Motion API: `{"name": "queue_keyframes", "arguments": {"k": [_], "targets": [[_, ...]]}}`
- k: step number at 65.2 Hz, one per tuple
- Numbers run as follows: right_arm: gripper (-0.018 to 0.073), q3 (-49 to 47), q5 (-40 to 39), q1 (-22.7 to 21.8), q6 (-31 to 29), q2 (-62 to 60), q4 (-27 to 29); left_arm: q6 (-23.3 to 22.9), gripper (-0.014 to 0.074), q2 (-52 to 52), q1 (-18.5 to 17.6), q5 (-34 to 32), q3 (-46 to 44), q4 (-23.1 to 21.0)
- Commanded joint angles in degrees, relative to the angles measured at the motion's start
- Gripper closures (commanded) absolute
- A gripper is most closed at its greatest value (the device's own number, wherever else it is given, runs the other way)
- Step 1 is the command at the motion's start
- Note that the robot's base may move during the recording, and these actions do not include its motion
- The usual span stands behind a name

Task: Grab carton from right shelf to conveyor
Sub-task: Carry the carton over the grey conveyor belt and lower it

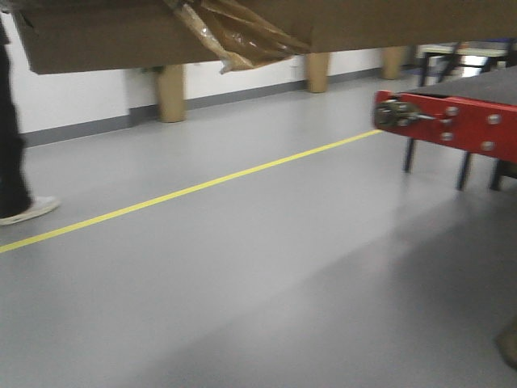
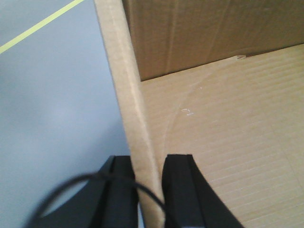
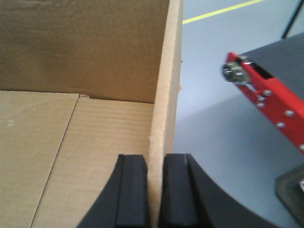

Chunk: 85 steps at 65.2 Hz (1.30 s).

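I'm carrying the carton (image 1: 97, 36) clear of the floor, its long axis running from my left claw (image 2: 149, 190), clamped on one end wall, to my right claw (image 3: 156, 190), clamped on the other, with the conveyor (image 3: 280, 52) off to the right claw's right, nearer that arm.

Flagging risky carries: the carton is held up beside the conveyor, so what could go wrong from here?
The left hand and right hand each pinch only a thin wall of the carton, which might bend or slip. Loose amber tape hanging below could snag the red end frame of the conveyor.
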Motion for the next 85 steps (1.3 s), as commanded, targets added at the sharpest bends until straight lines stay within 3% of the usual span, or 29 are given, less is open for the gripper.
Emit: {"name": "queue_keyframes", "arguments": {"k": [1, 29, 85], "targets": [[0.0629, -0.4, -3.3, -0.1, -0.7, -0.7, -1.2, 0.5, 0.0613, -0.7, -0.4, -1.2, -0.5, 3.0], [0.0629, -0.4, -3.3, -0.1, -0.7, -0.7, -1.2, 0.5, 0.0613, -0.7, -0.4, -1.2, -0.5, 10.0], [0.0629, -0.4, -3.3, -0.1, -0.7, -0.7, -1.2, 0.5, 0.0613, -0.7, -0.4, -1.2, -0.5, 10.3]]}}
